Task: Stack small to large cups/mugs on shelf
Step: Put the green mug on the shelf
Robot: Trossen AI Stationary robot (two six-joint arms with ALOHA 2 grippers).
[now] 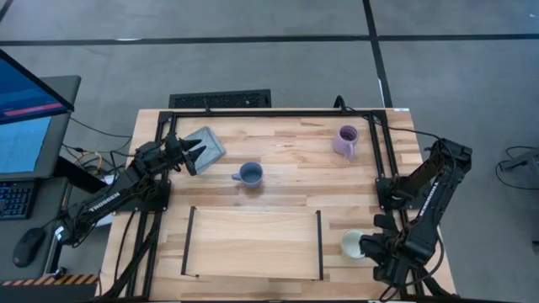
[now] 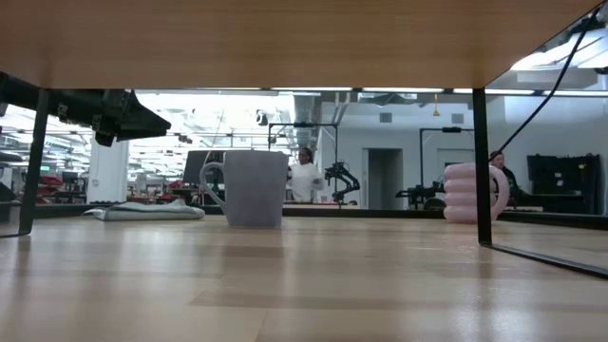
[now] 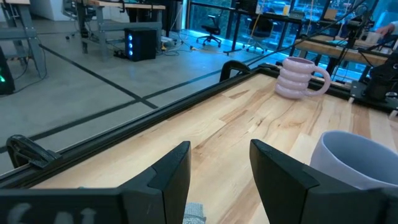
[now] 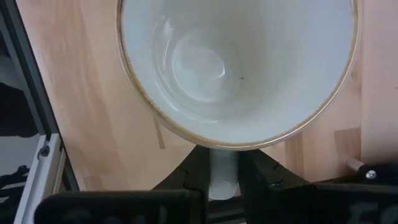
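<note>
The right end effector (image 1: 364, 247) sits at the counter's (image 1: 286, 151) near right corner, its 2 fingers (image 4: 196, 174) clamped on the handle of the white mug (image 1: 352, 244), which stands upright just right of the shelf (image 1: 253, 244), outside its black end bar. The left end effector (image 1: 195, 154) hangs over the grey pad (image 1: 208, 145) at the far left, fingers (image 3: 171, 177) apart and holding nothing. The blue mug (image 1: 250, 174) stands just to its right, near but not touching, beyond the shelf. The lilac mug (image 1: 346, 140) stands well apart, toward the far right corner.
</note>
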